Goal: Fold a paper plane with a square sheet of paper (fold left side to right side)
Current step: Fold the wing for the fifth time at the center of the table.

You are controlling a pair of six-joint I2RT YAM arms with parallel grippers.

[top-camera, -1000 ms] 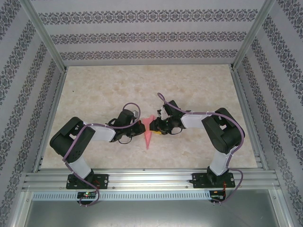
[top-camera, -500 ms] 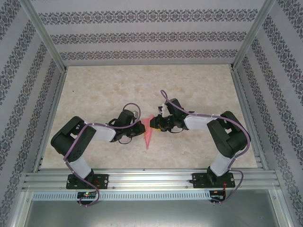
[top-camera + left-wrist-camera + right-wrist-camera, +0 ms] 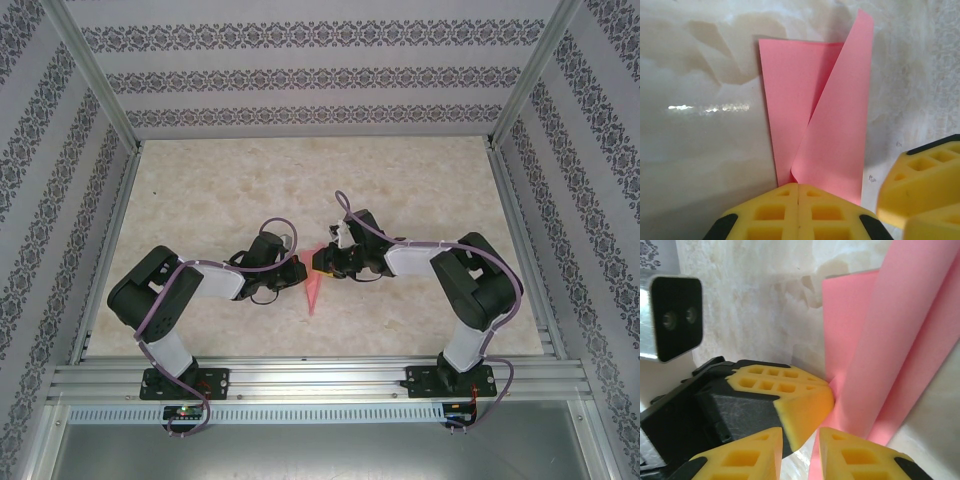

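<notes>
Paper plane [image 3: 314,285] is being pinned by clenched left gripper [image 3: 798,194], long axis far-to-near edge of table [image 3: 200,190]. Raised flap [image 3: 840,110] is beside right gripper [image 3: 801,437] w/ jaws slightly apart.

- Paper plane [image 3: 830,130]: plain pink-red, darker where shaded.
- Left gripper [image 3: 798,192], right gripper [image 3: 800,450]: yellow fingers with black ends.
- Table [image 3: 420,180]: cream with faint beige marbling.
- Walls [image 3: 320,75]: white with grey floral bands.
- Arms [image 3: 215,283]: black and white.
- Cables [image 3: 150,320]: purple.
- Frame [image 3: 320,380]: silver.
</notes>
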